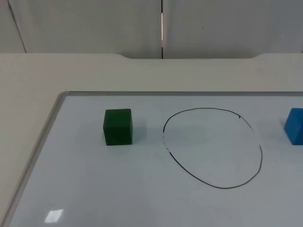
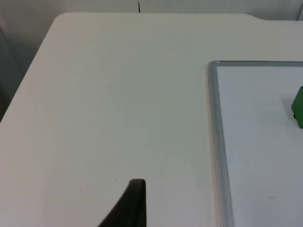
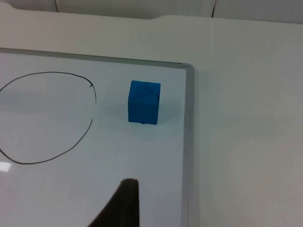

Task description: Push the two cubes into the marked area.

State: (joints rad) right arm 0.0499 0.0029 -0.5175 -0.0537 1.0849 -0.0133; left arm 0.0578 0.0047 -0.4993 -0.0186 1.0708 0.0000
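White worktop (image 1: 28, 75) carries a whiteboard (image 1: 118, 189) with a thin metal frame; grey partition wall (image 1: 94, 23) stands behind.

Green cube (image 1: 118, 126) sits on the whiteboard, outside the marked area (image 1: 213, 147), near its left side but clear of the line. The marked area is a black, hand-drawn closed loop, roughly oval. Blue cube (image 1: 295, 125) sits on the whiteboard on the opposite side of the loop, also outside it and apart from the line. In the right wrist view the blue cube (image 3: 144, 102) stands between the loop (image 3: 47, 118) and the right frame of the whiteboard (image 3: 188, 142), nearer the frame, not touching it.

Left pincer (image 2: 128, 205): one black fingertip shows above bare worktop (image 2: 118, 94), beside the whiteboard's left frame (image 2: 215, 142), well apart from the green cube (image 2: 298, 108). Open.

Right pincer (image 3: 120, 205): one black fingertip shows over the whiteboard, near the blue cube but not touching. Open.
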